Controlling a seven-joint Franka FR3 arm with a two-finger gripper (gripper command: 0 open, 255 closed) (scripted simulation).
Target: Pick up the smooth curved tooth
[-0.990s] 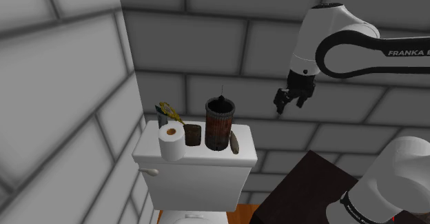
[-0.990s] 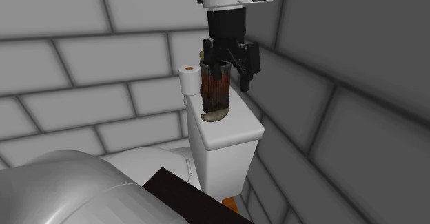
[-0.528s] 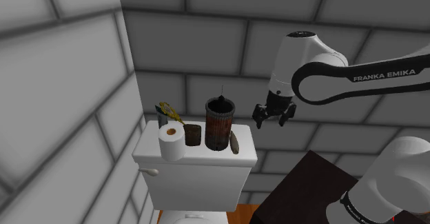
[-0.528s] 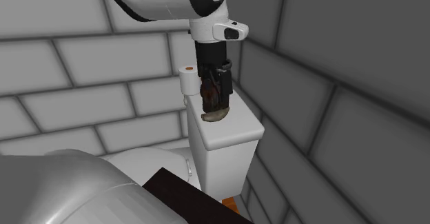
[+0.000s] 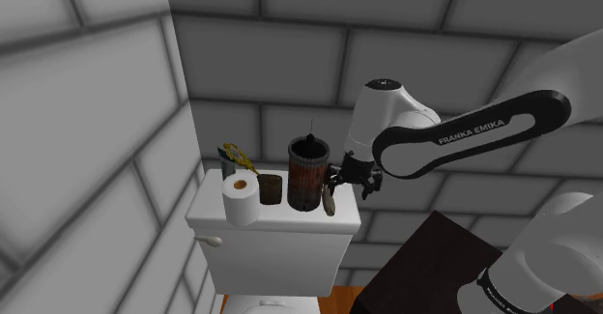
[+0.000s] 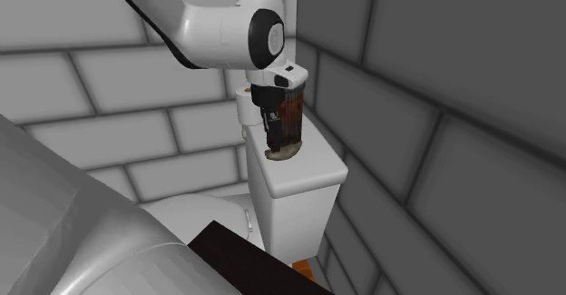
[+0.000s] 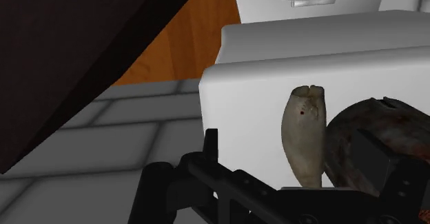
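shoulder view, left to right on the white toilet tank lid [image 5: 290, 219]: white paper roll [image 5: 241, 199] at the front, and behind it a yellowish item [image 5: 233, 157] we can't identify. next come a small brown cup [image 5: 272, 188] and a tall dark rusty cylinder [image 5: 308, 174]. then the tooth [image 5: 329, 199], pale grey-tan, lying flat at the lid's right end, just beside the cylinder. the pincer [image 5: 350, 182] hangs low at the tooth's right side, near the lid.

second exterior view: we see the tooth [image 6: 284, 152] at the lid's near end, with the pincer [image 6: 272, 132] just above it, in front of the cylinder [image 6: 294, 121].

wrist view: fingers spread, nothing pinched. the tooth [image 7: 304, 136] lies lengthwise between them, with a clear gap to one finger [image 7: 210, 147]. the other finger [image 7: 375, 154] overlaps the cylinder [image 7: 406, 129]; we can't tell if they touch. orange floor [image 7: 186, 50] shows beside the tank.
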